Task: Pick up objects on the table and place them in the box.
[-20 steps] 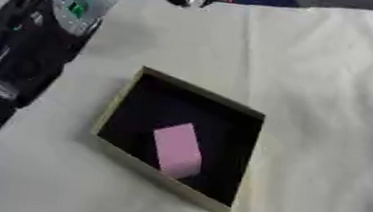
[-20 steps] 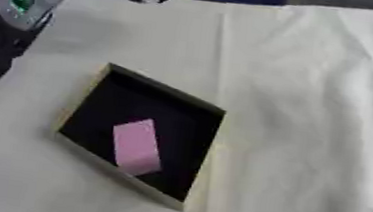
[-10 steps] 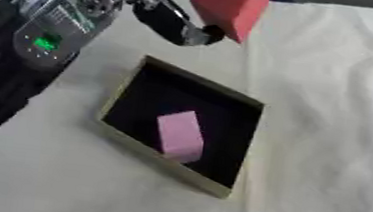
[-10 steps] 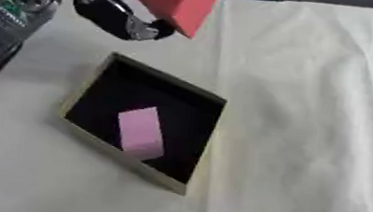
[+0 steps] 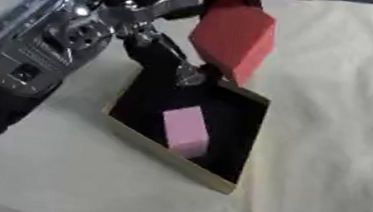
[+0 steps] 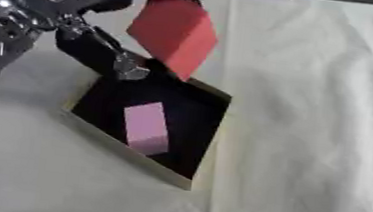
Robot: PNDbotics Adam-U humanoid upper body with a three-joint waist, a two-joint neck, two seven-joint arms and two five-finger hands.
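Observation:
My left hand point(image 5: 159, 34) comes in from the upper left and is shut on a red block point(image 5: 232, 40), which hangs tilted above the far corner of the box point(image 5: 146, 143). The box is shallow, black inside with a tan rim, and lies askew on the cream cloth. A pink block point(image 5: 186, 129) lies inside it near the middle. The hand's black fingers point(image 6: 112, 59) reach down over the box's far left side. My right hand shows in no view.
The cream cloth point(image 6: 309, 142) covers the table, with open room to the right of the box. My left arm's silver and black forearm point(image 5: 42, 51) fills the upper left. A dark strip runs along the far edge.
My left hand has carried the red block toward the box, from the far edge to above its far corner. The pink block has not shifted in the box.

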